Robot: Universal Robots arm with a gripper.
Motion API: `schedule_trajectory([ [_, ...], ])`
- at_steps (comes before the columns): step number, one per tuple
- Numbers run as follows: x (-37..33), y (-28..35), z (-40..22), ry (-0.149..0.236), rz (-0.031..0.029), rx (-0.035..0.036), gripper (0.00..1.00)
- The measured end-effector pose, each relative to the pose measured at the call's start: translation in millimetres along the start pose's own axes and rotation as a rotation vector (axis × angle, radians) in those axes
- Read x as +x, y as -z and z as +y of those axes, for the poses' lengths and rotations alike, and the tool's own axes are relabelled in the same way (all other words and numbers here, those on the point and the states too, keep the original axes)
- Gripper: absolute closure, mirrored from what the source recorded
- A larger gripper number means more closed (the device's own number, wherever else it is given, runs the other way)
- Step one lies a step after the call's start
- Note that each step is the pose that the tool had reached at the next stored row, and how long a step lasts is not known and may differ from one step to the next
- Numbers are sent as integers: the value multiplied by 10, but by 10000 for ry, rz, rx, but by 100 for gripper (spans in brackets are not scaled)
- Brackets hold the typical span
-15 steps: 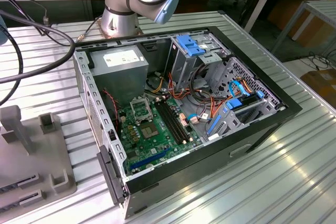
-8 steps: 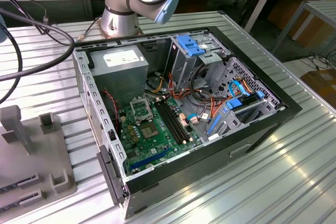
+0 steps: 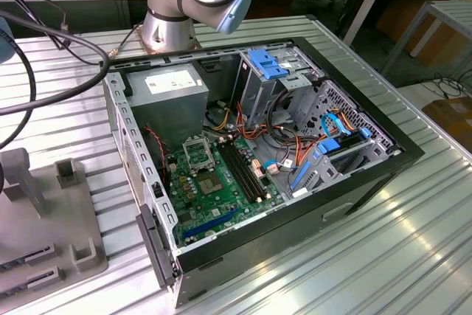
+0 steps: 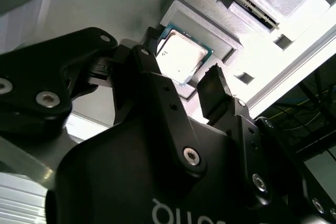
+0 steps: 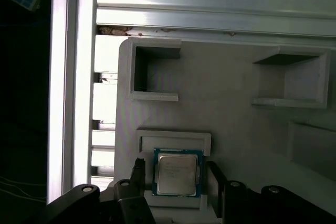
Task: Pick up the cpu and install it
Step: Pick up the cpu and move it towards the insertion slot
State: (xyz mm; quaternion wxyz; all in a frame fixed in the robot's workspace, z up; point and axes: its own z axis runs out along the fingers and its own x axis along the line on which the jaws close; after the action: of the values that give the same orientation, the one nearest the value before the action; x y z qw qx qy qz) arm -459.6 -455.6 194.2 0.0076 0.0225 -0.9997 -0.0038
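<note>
First wrist view, we note one finger, then the cpu lying flat in a grey tray recess, then the other finger. Gripper jaws spread wide, straddling it; cpu centred between, apparently ungripped.

cpu: 1 | pincer: 1 | computer case: 1 | motherboard: 1 | power supply: 1 | grey tray: 1
</note>
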Motion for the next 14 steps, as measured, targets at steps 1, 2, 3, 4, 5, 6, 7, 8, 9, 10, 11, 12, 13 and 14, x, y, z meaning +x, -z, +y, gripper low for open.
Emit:
schedule_trajectory([
  [1, 0, -4, 0, -36, 2, 1, 42],
  [2, -1, -6, 0, -71, 0, -1, 42],
  [3, -1, -8, 0, -90, -1, -1, 42],
  [4, 0, -8, 0, -98, -1, -2, 42],
  [5, -1, -10, 0, -102, -1, -2, 44],
  [6, -1, -11, 0, -104, -1, -2, 44],
  [7, -1, -11, 0, -105, -1, -2, 51],
  [8, -1, -12, 0, -108, -1, -2, 51],
  [9, -1, -12, 0, -109, -1, -2, 51],
  [10, -1, -12, 0, -109, -1, -2, 51],
  [11, -1, -12, 0, -109, 0, -2, 52],
  [12, -1, -12, 0, -109, -1, -1, 52],
  [13, -1, -12, 0, -109, -1, -2, 53],
  [14, -1, -13, 0, -109, -1, -2, 53],
])
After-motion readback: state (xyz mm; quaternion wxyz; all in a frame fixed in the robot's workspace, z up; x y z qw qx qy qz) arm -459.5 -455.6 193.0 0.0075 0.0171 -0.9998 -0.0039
